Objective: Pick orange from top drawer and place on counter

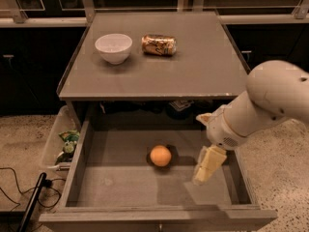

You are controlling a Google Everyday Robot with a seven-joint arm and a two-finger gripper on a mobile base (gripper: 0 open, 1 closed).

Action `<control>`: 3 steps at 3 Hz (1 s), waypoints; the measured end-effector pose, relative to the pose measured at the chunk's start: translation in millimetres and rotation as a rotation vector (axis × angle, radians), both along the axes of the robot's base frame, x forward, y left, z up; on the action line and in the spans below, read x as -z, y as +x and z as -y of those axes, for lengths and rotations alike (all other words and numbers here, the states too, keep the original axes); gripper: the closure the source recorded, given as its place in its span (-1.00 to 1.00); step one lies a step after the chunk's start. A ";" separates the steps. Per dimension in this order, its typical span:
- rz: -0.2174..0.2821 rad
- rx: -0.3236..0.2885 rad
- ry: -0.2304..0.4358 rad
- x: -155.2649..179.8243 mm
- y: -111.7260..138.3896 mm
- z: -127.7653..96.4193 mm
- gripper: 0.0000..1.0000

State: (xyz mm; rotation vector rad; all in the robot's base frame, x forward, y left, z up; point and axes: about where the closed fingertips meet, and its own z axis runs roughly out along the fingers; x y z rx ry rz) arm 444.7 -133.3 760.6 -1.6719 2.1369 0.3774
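Note:
The orange (160, 155) lies on the flat grey bottom of the open top drawer (120, 187), near its middle. My gripper (207, 166) hangs from the white arm (260, 105) inside the drawer, to the right of the orange and apart from it. It holds nothing that I can see. The counter (193, 66) is the grey tabletop above the drawer.
A white bowl (114, 47) and a gold-brown drink can (159, 45) lying on its side are on the back of the counter. A clear plastic bin (60, 144) with green items stands left of the drawer. A black cable (19, 187) lies on the floor at lower left.

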 end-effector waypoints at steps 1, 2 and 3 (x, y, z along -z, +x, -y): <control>0.030 -0.014 0.085 49.4 27.8 -26.8 -1.00; 0.077 -0.022 0.159 82.7 50.2 -45.7 -1.00; 0.127 -0.019 0.243 110.8 67.7 -58.4 -1.00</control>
